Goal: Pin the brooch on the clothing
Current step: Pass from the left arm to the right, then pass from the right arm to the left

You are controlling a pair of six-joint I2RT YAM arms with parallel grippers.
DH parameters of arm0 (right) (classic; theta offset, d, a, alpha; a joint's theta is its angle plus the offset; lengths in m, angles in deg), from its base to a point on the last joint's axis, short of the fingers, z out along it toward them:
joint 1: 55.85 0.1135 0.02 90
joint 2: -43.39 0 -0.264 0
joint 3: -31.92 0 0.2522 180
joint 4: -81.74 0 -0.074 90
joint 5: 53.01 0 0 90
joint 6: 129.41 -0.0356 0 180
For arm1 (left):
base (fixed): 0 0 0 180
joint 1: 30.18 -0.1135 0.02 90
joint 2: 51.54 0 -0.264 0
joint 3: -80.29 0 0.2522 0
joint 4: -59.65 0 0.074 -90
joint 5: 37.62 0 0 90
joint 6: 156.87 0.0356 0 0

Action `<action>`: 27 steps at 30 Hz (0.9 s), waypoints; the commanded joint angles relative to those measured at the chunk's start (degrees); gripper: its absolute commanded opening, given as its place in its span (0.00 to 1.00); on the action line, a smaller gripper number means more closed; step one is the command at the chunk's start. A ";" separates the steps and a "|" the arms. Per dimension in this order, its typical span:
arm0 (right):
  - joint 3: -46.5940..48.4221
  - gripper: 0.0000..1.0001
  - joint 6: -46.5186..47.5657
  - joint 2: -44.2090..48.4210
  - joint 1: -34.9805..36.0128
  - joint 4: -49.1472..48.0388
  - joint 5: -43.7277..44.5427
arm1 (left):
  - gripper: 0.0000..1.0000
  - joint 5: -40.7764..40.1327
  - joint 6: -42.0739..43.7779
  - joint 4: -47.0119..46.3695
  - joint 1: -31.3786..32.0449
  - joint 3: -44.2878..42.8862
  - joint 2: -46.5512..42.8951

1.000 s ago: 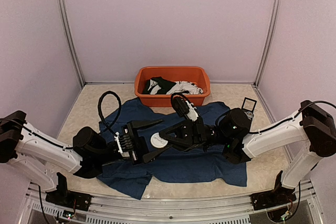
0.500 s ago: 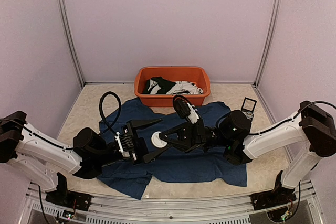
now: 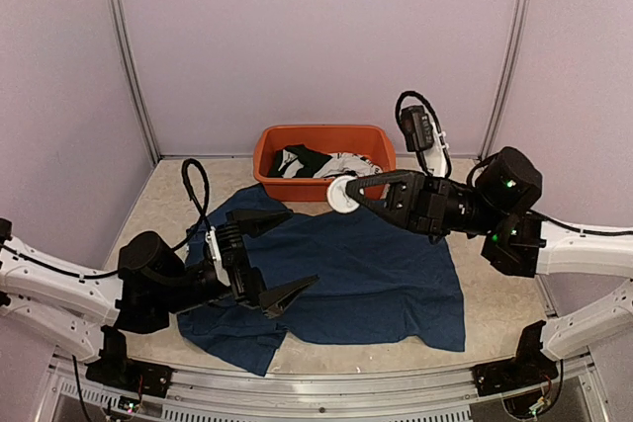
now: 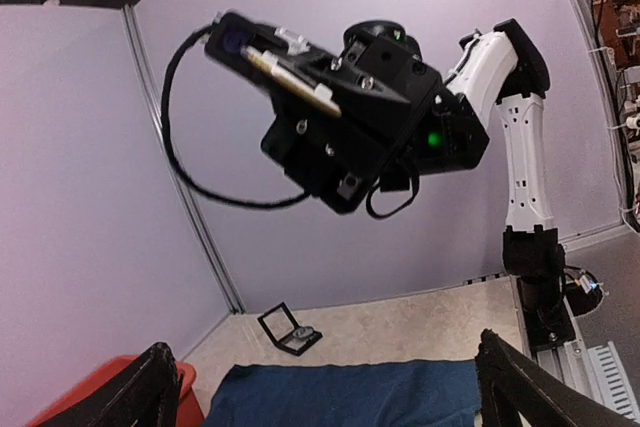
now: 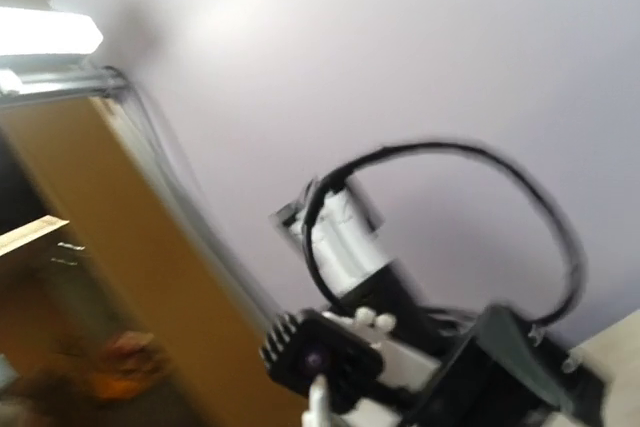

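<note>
The clothing, a navy T-shirt [image 3: 366, 279], lies spread flat on the table. The brooch [image 3: 341, 195], a round white disc, hangs in the air above the shirt's back edge, in front of the orange tub. My right gripper [image 3: 352, 191] is shut on it, the arm raised and reaching left. My left gripper [image 3: 302, 247] hovers high over the shirt's left part, open wide and holding nothing. In the left wrist view its fingers [image 4: 148, 387] frame the shirt [image 4: 350, 395], with the right arm high overhead. The right wrist view is blurred and shows wall and part of an arm.
An orange tub [image 3: 269, 145] with black and white garments stands at the back centre, touching the shirt's far edge. A small open black box [image 4: 290, 330] lies on the table at the back right. Purple walls enclose three sides.
My right gripper has risen higher and swung back and right, carrying the brooch. My left gripper let go of the brooch, opened wide and drew back to the left.
</note>
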 commanded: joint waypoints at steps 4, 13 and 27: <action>6.45 0.00 28.73 6.56 -0.58 40.71 12.85 | 0.99 -11.80 -17.34 47.90 -0.04 -15.87 -9.62; 8.37 0.00 37.93 5.49 -0.57 54.36 16.63 | 0.99 1.16 -28.33 79.95 -10.88 -32.89 -9.74; 13.03 0.00 37.94 -8.67 -1.44 50.99 0.01 | 0.98 16.58 -24.52 95.48 -17.54 -41.05 -2.56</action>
